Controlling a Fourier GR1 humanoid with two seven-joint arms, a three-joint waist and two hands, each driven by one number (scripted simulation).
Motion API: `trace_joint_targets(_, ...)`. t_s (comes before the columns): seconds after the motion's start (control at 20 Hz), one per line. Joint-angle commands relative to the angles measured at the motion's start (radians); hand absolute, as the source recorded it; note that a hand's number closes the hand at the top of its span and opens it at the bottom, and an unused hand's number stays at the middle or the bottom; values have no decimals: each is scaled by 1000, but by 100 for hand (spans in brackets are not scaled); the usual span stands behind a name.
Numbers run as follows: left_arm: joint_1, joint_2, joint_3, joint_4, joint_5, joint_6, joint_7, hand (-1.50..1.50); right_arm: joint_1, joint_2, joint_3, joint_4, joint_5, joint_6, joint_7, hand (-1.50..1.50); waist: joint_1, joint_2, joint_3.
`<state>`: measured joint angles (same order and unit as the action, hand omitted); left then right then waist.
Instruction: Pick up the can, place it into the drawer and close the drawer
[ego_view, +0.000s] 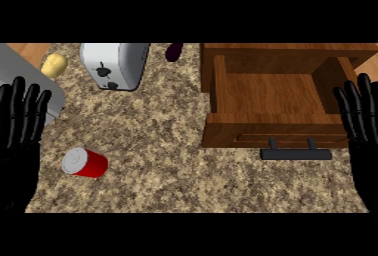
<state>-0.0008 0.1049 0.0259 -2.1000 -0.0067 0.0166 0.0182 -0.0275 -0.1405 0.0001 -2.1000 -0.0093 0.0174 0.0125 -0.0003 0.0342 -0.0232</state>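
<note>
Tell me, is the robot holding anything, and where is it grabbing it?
Nothing is held. The left hand and right hand are both open at the view's edges; the can lies untouched on the counter.

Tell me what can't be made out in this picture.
Head view only:
Dark purple thing: cut off by the top edge; kind unclear.
Grey slab at left: partly hidden by the left hand.
Drawer: right side partly behind the right hand.
Can: any lettering too small to read.
</note>
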Motion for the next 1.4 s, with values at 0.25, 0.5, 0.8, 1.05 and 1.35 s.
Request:
trace_joint_targets(0.25,102,67,-41,-102,242,-257,-65,-150,1,39,-25,33,32,-48,-60,-150,9,-37,23)
trace_joint_targets(0.5,232,102,-17,-50,160,-186,173,-150,121,18,-47,18,3,-54,209,-150,2,-37,23)
trace_joint_targets(0.8,276,117,37,-198,217,-210,299,-150,212,21,-93,-19,-62,5,154,-150,1,-36,23)
trace_joint_targets(1.05,295,62,61,-189,249,-226,301,-150,194,45,-74,32,-3,-5,129,-150,3,-35,23)
trace_joint_targets(1.35,245,103,180,-205,331,-233,402,-150,271,46,-107,-4,-30,42,95,-150,0,-35,23)
